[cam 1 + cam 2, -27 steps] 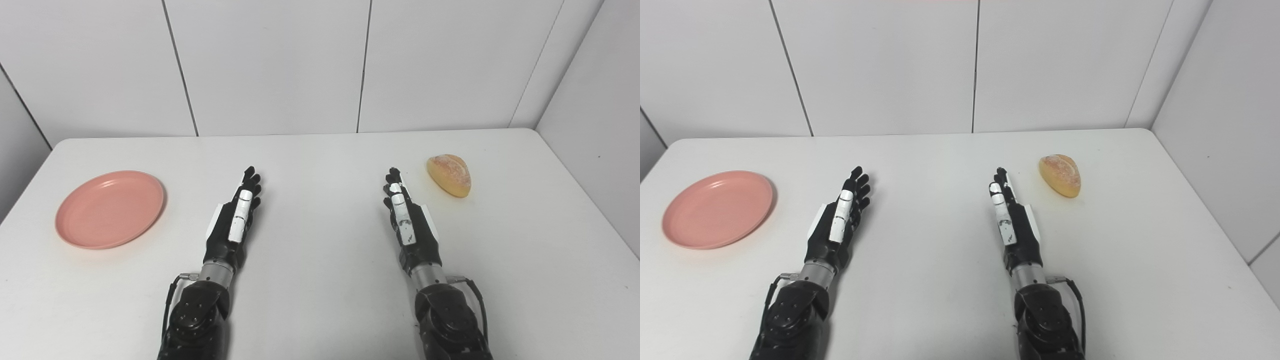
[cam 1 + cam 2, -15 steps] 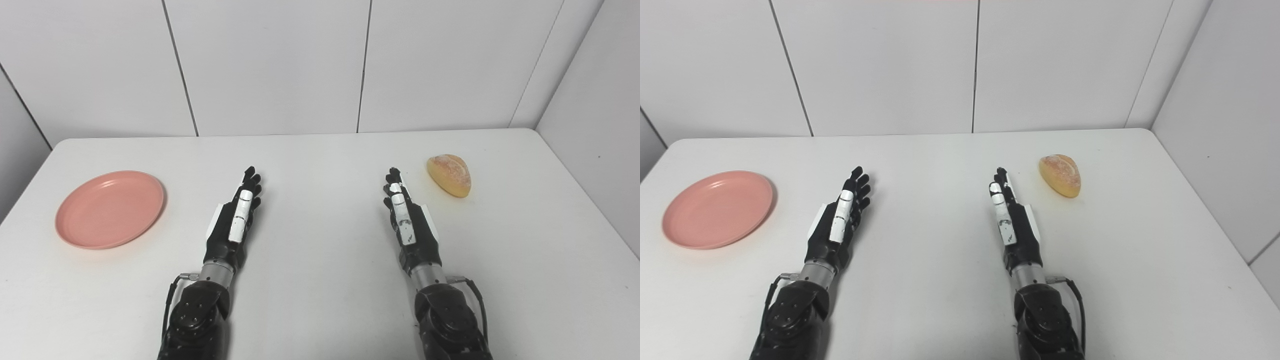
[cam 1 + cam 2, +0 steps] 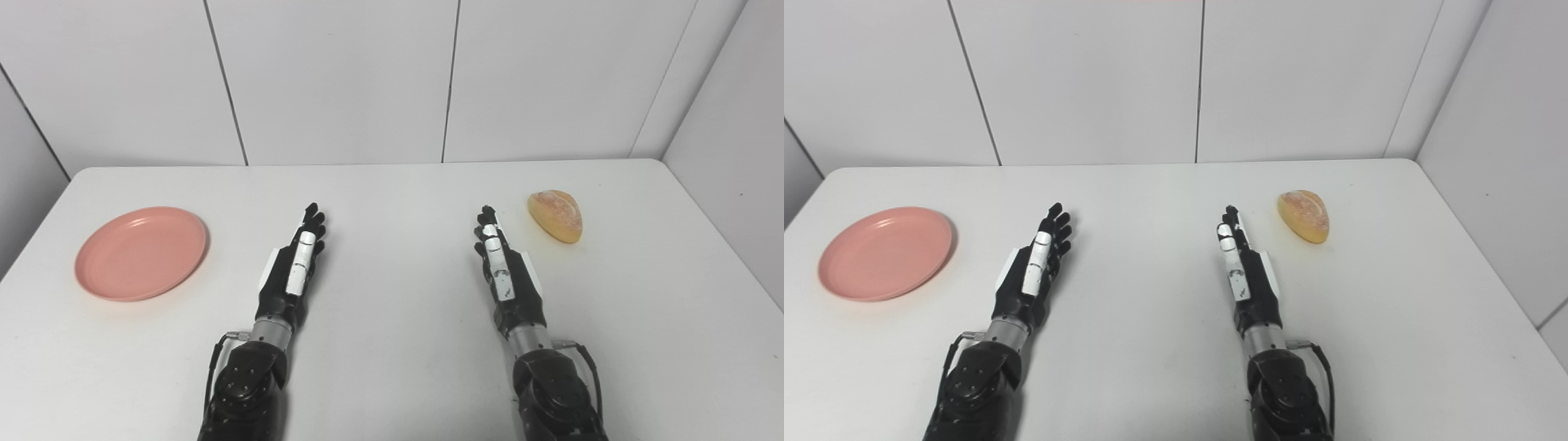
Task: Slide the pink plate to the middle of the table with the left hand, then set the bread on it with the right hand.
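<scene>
A pink plate [image 3: 141,253] lies flat on the white table [image 3: 392,343] at the far left. A golden bread roll [image 3: 555,215] lies at the right. My left hand [image 3: 295,266] rests edge-up on the table left of centre, fingers stretched out, holding nothing, well to the right of the plate. My right hand [image 3: 504,269] rests the same way right of centre, open and empty, a short way left of and nearer than the bread.
White wall panels [image 3: 343,79] rise behind the table, and a side wall [image 3: 735,135] stands close along its right edge. The table's left edge lies just beyond the plate.
The whole picture has shifted a little to the right, so the camera moved. The hands, plate and bread have kept their places.
</scene>
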You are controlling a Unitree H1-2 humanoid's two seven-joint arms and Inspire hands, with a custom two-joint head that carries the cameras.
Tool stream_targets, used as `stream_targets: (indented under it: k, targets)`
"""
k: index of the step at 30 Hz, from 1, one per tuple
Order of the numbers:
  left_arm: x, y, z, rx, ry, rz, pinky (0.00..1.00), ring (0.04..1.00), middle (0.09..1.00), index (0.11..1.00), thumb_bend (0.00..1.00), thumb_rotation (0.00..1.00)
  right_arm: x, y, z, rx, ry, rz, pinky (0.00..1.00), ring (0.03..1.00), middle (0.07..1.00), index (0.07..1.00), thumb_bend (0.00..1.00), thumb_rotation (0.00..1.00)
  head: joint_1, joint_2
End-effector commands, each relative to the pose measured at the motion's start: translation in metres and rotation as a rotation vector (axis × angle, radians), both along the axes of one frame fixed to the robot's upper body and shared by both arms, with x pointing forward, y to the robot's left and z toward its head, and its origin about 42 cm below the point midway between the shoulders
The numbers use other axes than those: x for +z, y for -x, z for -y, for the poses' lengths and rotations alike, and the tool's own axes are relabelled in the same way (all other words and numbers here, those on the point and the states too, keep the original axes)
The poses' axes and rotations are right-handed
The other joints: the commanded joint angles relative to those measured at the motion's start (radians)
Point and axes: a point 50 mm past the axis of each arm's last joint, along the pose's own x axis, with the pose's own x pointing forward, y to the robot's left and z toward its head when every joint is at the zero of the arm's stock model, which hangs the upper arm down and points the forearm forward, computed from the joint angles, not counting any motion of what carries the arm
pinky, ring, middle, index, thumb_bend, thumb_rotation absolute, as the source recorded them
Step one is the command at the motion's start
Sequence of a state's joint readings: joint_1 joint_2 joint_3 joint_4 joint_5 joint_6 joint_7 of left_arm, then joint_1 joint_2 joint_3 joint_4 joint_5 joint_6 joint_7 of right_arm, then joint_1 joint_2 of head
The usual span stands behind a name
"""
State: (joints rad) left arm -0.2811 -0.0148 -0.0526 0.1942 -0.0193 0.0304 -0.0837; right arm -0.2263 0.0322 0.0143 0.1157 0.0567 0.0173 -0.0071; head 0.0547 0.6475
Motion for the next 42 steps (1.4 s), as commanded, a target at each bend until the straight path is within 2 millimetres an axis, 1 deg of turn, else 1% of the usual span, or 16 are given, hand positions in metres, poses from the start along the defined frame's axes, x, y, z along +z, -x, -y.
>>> stream_targets:
  k: [1,2,3,5,8,13,16,20,25,28,33,34,36,38,39,42]
  targets:
    - [0.016,-0.005,0.013,-0.020,-0.003,0.072,1.00,1.000,1.000,1.000,0.64,1.00,0.019,-0.005,0.007,0.022,-0.012,0.059,1.00,1.000,1.000,1.000,0.69,1.00,0.058,-0.017]
    - [0.015,-0.005,0.016,-0.024,-0.005,0.076,1.00,1.000,1.000,1.000,0.64,1.00,0.019,-0.005,0.010,0.022,-0.012,0.058,1.00,1.000,1.000,1.000,0.69,1.00,0.058,-0.017]
    - [0.014,-0.005,0.019,-0.019,-0.013,0.080,1.00,1.000,1.000,1.000,0.61,1.00,0.017,-0.004,0.015,0.021,-0.006,0.055,1.00,1.000,1.000,1.000,0.70,0.99,0.104,-0.029]
    - [0.012,-0.005,0.026,-0.008,-0.023,0.083,1.00,1.000,1.000,1.000,0.60,1.00,0.015,-0.003,0.023,0.018,0.008,0.044,1.00,1.000,1.000,1.000,0.72,0.99,0.144,-0.042]
    - [0.009,-0.005,0.034,0.007,-0.014,0.076,1.00,1.000,1.000,1.000,0.61,1.00,0.011,-0.002,0.032,0.022,0.015,0.035,1.00,1.000,1.000,1.000,0.74,1.00,0.191,-0.062]
    - [0.008,-0.007,0.039,0.029,-0.002,0.091,1.00,1.000,1.000,1.000,0.61,1.00,0.005,-0.004,0.036,0.044,0.000,0.021,1.00,1.000,1.000,1.000,0.79,0.98,0.209,-0.078]
    - [0.009,-0.010,0.036,0.038,-0.007,0.110,1.00,1.000,1.000,1.000,0.62,1.00,0.005,-0.003,0.040,0.041,0.001,0.023,1.00,1.000,1.000,1.000,0.79,0.97,0.210,-0.085]
    - [0.022,-0.016,0.025,0.105,0.048,0.128,1.00,1.000,0.998,1.000,0.64,1.00,0.001,-0.004,0.040,0.040,0.004,0.026,1.00,1.000,1.000,1.000,0.80,0.96,0.210,-0.092]
    - [0.047,-0.028,0.000,0.159,0.075,0.170,1.00,1.000,1.000,1.000,0.65,1.00,0.001,-0.004,0.041,0.038,0.010,0.026,1.00,1.000,1.000,1.000,0.79,0.97,0.211,-0.098]
    - [0.059,-0.033,-0.013,0.202,0.118,0.196,1.00,1.000,1.000,0.998,0.71,1.00,0.001,-0.003,0.041,0.032,0.012,0.024,1.00,1.000,1.000,1.000,0.78,0.97,0.214,-0.099]
    - [0.072,-0.042,-0.035,0.252,0.153,0.228,1.00,0.995,0.985,0.981,0.73,1.00,0.001,-0.002,0.043,0.023,0.015,0.023,1.00,1.000,1.000,1.000,0.79,0.97,0.220,-0.100]
    - [0.075,-0.044,-0.038,0.275,0.155,0.242,1.00,0.979,0.968,0.962,0.72,1.00,0.001,-0.003,0.043,0.024,0.017,0.022,1.00,1.000,1.000,1.000,0.79,0.96,0.223,-0.101]
    - [0.079,-0.047,-0.045,0.302,0.143,0.274,0.99,0.954,0.944,0.937,0.72,1.00,0.001,-0.003,0.044,0.029,0.013,0.023,1.00,1.000,1.000,1.000,0.80,0.97,0.226,-0.102]
    - [0.085,-0.049,-0.055,0.321,0.121,0.299,0.95,0.932,0.930,0.933,0.73,1.00,0.000,-0.003,0.043,0.034,0.009,0.026,1.00,1.000,1.000,1.000,0.79,0.96,0.228,-0.104]
    - [0.087,-0.049,-0.059,0.330,0.114,0.306,0.92,0.915,0.919,0.923,0.75,1.00,0.000,-0.003,0.044,0.036,0.009,0.027,1.00,1.000,1.000,1.000,0.79,0.96,0.228,-0.104]
    - [0.096,-0.050,-0.074,0.378,0.093,0.341,0.89,0.897,0.903,0.907,0.77,1.00,0.000,-0.002,0.045,0.040,0.018,0.029,1.00,1.000,1.000,1.000,0.80,0.97,0.235,-0.102]
